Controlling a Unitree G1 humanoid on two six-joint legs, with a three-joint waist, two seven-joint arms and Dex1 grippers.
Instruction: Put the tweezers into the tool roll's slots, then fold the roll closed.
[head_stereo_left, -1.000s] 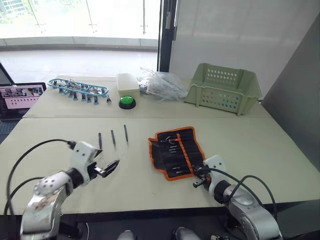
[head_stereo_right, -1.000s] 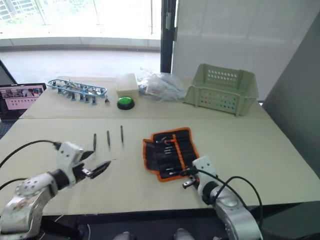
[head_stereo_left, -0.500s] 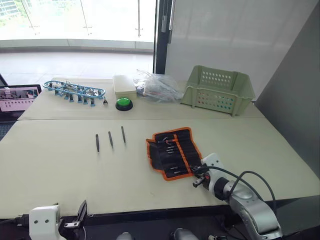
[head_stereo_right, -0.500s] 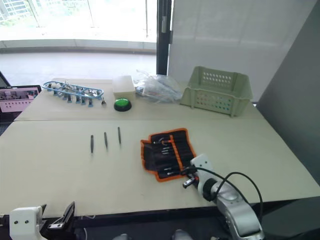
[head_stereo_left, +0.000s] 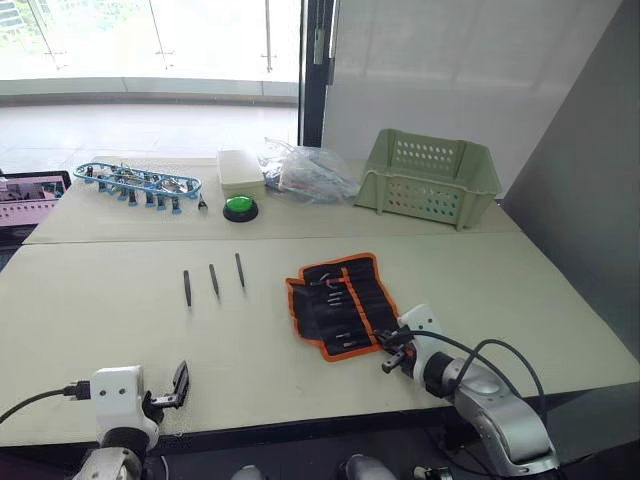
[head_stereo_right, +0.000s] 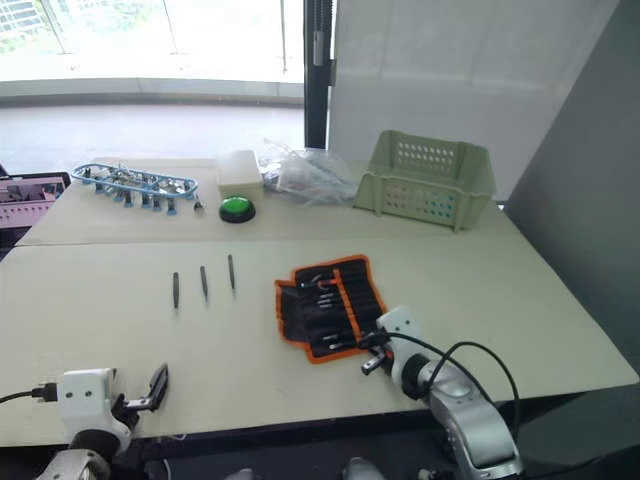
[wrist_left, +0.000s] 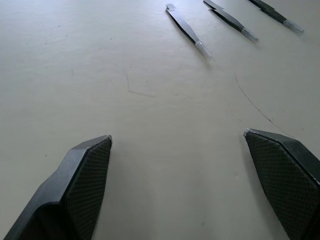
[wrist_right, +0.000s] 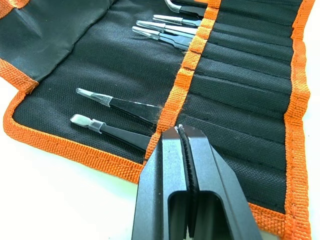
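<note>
The tool roll (head_stereo_left: 335, 305) lies open and flat on the table, black with orange edging and an orange centre stripe (wrist_right: 187, 75). Several tweezers sit in its slots, two near the close edge (wrist_right: 120, 106) and others at the far end (wrist_right: 165, 29). Three loose tweezers (head_stereo_left: 213, 280) (wrist_left: 187, 29) lie side by side on the table left of the roll, also seen ahead of the left fingers. My right gripper (wrist_right: 181, 130) is shut with nothing in it, its tip over the centre stripe at the roll's near edge. My left gripper (head_stereo_left: 180, 385) is open at the table's front left.
Along the back of the table stand a green plastic basket (head_stereo_left: 428, 178), a crumpled clear plastic bag (head_stereo_left: 305, 172), a white box (head_stereo_left: 239, 165), a green push button (head_stereo_left: 239, 207) and a blue rack of clips (head_stereo_left: 138, 182). A screen (head_stereo_left: 25, 195) sits far left.
My left gripper dropped from above the table to its front edge, then rose slightly. The camera view shifted. The right gripper stays at the roll's near edge.
</note>
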